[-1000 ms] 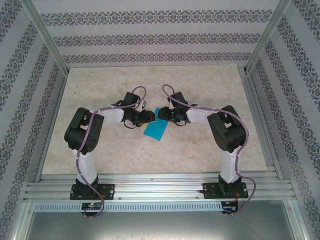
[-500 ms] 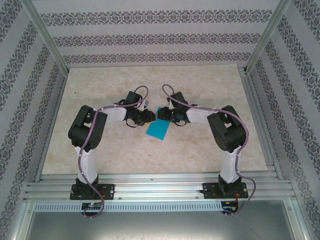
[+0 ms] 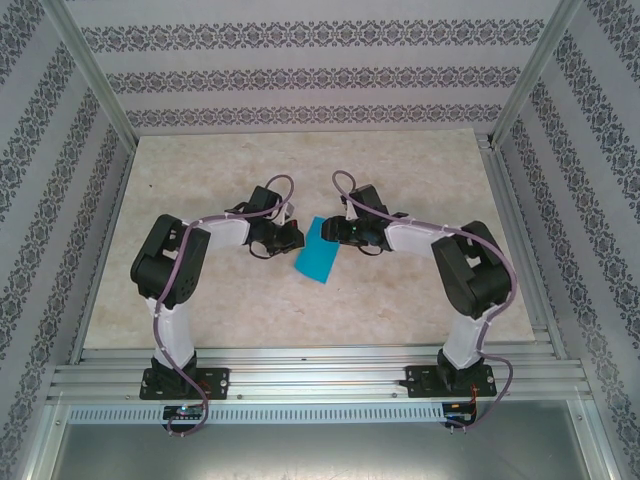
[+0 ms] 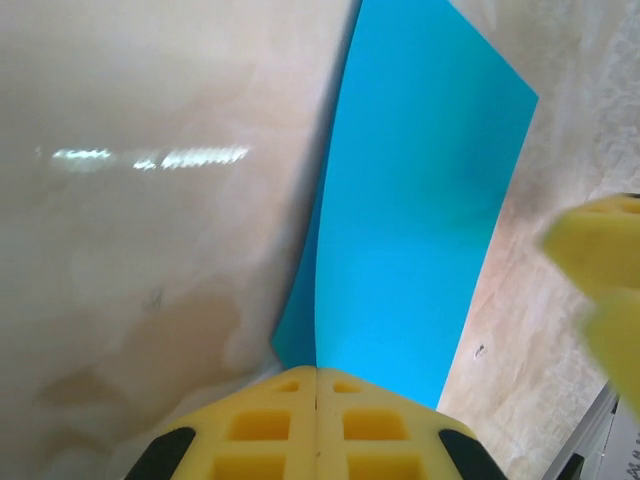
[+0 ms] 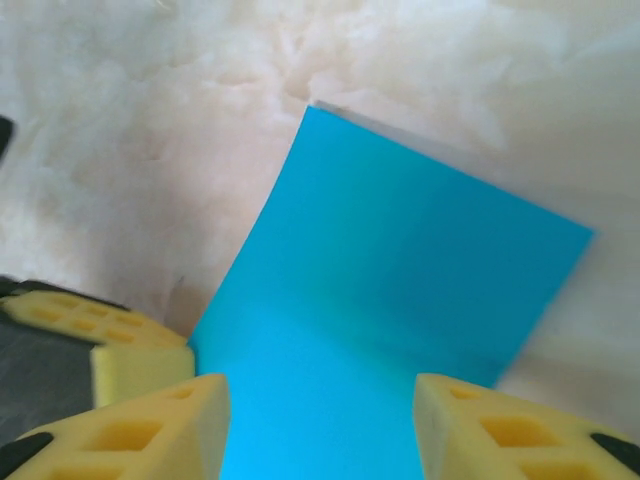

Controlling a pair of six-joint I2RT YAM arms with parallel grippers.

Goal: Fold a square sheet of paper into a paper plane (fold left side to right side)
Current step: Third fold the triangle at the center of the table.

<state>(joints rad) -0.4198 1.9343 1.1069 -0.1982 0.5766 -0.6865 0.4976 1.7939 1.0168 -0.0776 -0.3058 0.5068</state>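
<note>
Two arms lean in toward each other over the middle of the counter (image 3: 400, 170). Between their tips lies the sheet of paper (image 3: 319, 252), bright cyan-blue and unmarked. From above it looks like a narrow slanted oblong, its long sides running from the far edge of the counter toward the near edge and its lower end leaning a little to the left.

The left claw (image 3: 296, 236) sits partway along the paper's left edge. In the left wrist view this claw (image 4: 317, 390) is closed, its two yellow pads pressed flat together on the paper's (image 4: 410, 220) left edge. A second thin blue layer peels away along the paper's left side there, so the sheet looks doubled over and bowed up off the marbled surface. A blurred yellow finger (image 4: 600, 255) of the other arm shows at that picture's right edge.

The right claw (image 3: 329, 231) comes in at the far end of the paper from the right. In its own wrist view this claw (image 5: 318, 425) stands open, one yellow finger on each side with the blue paper (image 5: 400, 260) running between them. I cannot tell whether either finger touches the sheet. Just to the left, a yellow pad (image 5: 130, 365) of the left claw meets the paper's left edge.
</note>
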